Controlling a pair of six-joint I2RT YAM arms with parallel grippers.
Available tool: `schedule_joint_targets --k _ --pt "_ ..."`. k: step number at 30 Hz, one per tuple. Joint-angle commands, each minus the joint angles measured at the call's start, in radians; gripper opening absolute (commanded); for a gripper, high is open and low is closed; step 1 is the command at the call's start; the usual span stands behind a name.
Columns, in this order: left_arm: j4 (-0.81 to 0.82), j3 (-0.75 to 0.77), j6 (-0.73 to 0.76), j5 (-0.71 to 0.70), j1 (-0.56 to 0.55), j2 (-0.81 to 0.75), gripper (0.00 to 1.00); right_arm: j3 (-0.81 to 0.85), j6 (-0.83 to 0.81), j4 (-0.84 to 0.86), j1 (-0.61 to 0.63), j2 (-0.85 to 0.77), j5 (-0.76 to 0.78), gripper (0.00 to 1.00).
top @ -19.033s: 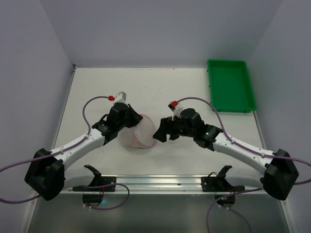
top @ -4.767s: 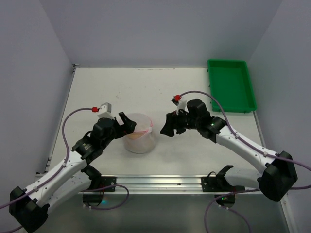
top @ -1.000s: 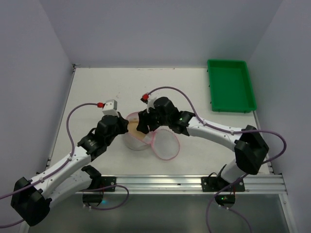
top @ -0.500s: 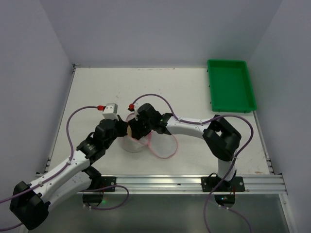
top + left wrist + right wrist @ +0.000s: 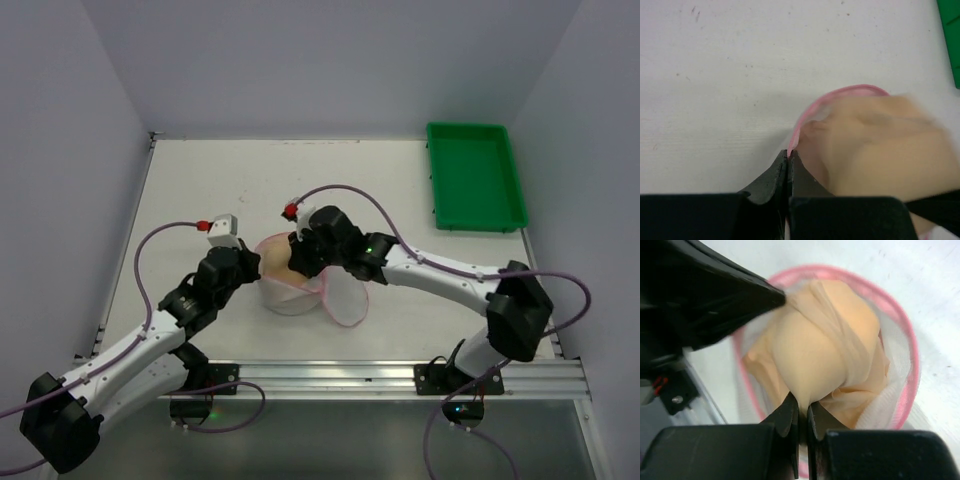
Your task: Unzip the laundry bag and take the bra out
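Mesh-white with a pink rim, the laundry bag sits mid-table in the top view, its unzipped lid hanging open to the near right. Since half a second ago the right pincer has closed on the bra in the opening, so unzipping looks done and removal has begun. I count one bag, one bra, one green tray at the far right, and two arms.

From the left wrist, the left pincer is clamped shut on the bag's pink rim, with the bra blurred just to its right.

From the right wrist, the right pincer pinches the bra's beige fabric. The cup bulges above the rim but is partly inside the bag.
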Motion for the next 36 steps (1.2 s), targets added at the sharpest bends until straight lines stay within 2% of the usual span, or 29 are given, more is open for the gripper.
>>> schedule_joint_targets --k 1,3,9,13,16,17,19,25,26,30,36 --pt "-0.048 0.029 -0.030 -0.080 0.003 0.019 0.00 0.006 -0.010 0.011 -0.032 -0.210 0.004 0.00" --pt "-0.045 0.030 -0.030 -0.068 0.003 0.041 0.00 0.008 0.012 0.015 -0.084 -0.261 -0.086 0.00" --pt "0.009 0.019 -0.024 -0.005 0.004 0.061 0.00 0.017 0.064 0.075 -0.181 -0.377 -0.133 0.00" --pt "0.035 0.010 -0.031 0.023 0.004 0.068 0.00 0.060 0.040 0.069 -0.251 -0.390 0.041 0.00" --pt "0.043 0.006 -0.037 0.034 0.004 0.081 0.00 0.139 0.069 0.043 -0.392 -0.382 0.094 0.00" --pt "0.043 0.004 -0.039 0.034 0.004 0.087 0.00 0.183 0.081 0.044 -0.473 -0.384 0.048 0.00" --pt "0.054 0.003 -0.037 0.035 0.004 0.093 0.00 0.242 0.099 0.023 -0.539 -0.373 -0.022 0.00" --pt "0.064 0.022 -0.034 0.060 0.004 0.113 0.00 0.438 0.056 -0.043 -0.687 -0.266 0.147 0.00" --pt "0.066 0.024 -0.034 0.064 0.003 0.116 0.00 0.466 0.078 -0.049 -0.742 -0.243 0.181 0.00" --pt "0.067 0.024 -0.037 0.077 0.004 0.117 0.00 0.494 0.157 -0.052 -0.851 -0.115 0.359 0.00" --pt "0.077 0.019 -0.040 0.096 0.004 0.127 0.00 0.429 0.265 0.053 -0.905 0.037 0.388 0.00"
